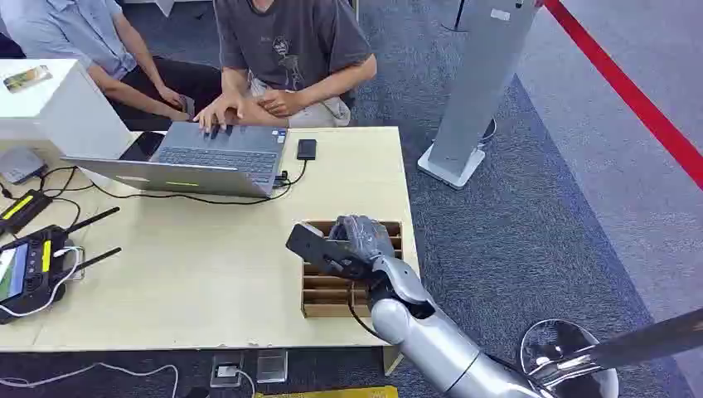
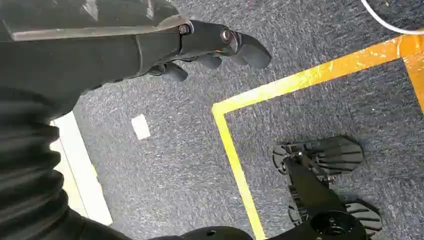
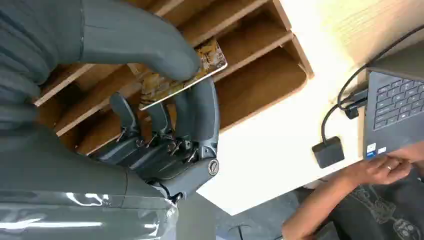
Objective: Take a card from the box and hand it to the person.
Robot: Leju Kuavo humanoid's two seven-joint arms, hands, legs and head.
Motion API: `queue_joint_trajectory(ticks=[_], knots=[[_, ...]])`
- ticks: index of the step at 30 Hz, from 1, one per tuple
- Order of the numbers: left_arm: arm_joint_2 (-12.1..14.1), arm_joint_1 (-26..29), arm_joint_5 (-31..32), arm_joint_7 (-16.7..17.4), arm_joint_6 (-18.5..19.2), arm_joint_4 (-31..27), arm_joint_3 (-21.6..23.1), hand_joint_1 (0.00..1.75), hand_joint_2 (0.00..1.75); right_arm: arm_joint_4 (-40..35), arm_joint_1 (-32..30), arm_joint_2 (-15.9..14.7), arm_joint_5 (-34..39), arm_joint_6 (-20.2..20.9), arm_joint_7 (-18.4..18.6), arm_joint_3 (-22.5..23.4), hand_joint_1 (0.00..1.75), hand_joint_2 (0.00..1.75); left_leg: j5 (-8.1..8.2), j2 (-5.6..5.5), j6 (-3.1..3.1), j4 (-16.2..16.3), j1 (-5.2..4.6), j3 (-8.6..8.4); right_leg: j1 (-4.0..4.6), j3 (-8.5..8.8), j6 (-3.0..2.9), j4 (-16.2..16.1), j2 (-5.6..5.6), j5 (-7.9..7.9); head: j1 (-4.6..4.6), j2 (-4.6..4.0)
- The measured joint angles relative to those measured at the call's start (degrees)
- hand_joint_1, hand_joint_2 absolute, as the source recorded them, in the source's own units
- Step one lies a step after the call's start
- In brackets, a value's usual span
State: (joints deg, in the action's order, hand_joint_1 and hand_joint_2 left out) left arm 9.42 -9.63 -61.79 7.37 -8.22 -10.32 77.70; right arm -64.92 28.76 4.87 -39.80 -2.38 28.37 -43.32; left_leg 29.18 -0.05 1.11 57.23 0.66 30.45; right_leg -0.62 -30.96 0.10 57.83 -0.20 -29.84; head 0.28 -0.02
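- Far left on the counter (image 1: 207,274), a black remote controller (image 1: 29,269) with cables lies well apart from the action.
- Next along, an open laptop (image 1: 211,162), a person's hand (image 1: 217,112) resting on its keys; a second person (image 1: 79,41) sits further left.
- A dark phone (image 1: 307,149) lies just beside the laptop.
- Now the wooden box (image 1: 319,294) with its slotted dividers, near the counter's right edge.
- Right hand (image 1: 352,245) is over that box, and there it is: the card (image 3: 182,75), gold-patterned, pinched between thumb and fingers (image 3: 197,112), just above the slots.
- Left hand (image 2: 210,45) hangs low over the carpet, fingers open, nothing in it.
- Risk, as I judge it: the pinch catches only part of the card, so a quick swing toward the person could let it slip back into the box.
- Another worry: the card's edge could snag a divider on the way up and twist loose.
- The laptop cable (image 1: 290,178) runs between box and person; a low reach could drag it.
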Motion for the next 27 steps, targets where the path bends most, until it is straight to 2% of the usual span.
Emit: queue_joint_trajectory(ticks=[20,27], knots=[[0.00,-0.15,-0.09,-0.74,-0.52,0.00,0.00,0.00,1.75,-0.24,-0.23,-0.07,-1.01,-1.53,-0.92,0.07,1.48,1.75,0.00,0.00,0.00,0.00,0.00,0.01,0.00,0.00,0.00,0.00,0.00,0.00,0.00,0.00],[0.00,0.04,-0.44,-0.92,-0.66,0.02,0.00,0.00,1.75,-5.00,-0.96,-0.89,-1.20,-2.05,-1.40,0.77,1.48,1.75,0.00,0.00,0.00,0.00,0.00,0.00,0.00,-0.01,0.00,0.00,0.00,0.00,0.00,0.00]])
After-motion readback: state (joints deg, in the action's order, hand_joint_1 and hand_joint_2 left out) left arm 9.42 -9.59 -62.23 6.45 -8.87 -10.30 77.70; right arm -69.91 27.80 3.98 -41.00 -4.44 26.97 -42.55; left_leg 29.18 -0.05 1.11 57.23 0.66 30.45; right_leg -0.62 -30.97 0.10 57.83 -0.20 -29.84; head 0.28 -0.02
